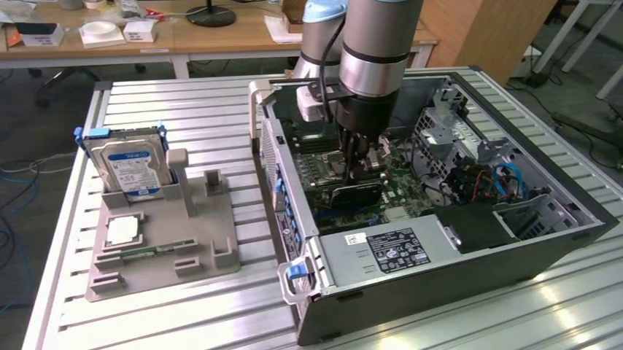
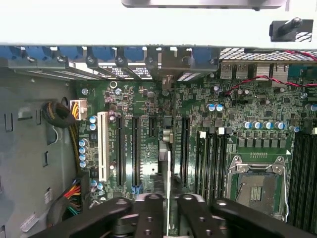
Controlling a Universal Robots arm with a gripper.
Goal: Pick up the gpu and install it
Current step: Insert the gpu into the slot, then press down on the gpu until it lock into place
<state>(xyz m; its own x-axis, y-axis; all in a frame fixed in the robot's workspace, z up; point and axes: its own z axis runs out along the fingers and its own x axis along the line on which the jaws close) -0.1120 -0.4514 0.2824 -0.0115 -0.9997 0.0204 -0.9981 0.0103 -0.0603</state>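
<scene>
We had the end effector (image 1: 357, 173) clamped on the gpu (image 1: 354, 194), a thin dark card held edge-down inside the open PC case (image 1: 545, 240), just above the green motherboard (image 2: 143, 129). Hard drive (image 1: 131, 166) label blue-and-white, text unreadable.

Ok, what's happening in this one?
The robot arm has its gripper down inside the open computer case, holding the gpu on edge just above the motherboard. In the wrist view the card sits between the fingers, lined up over the expansion slots. The hard drive stands in the grey holder beside the case.
</scene>
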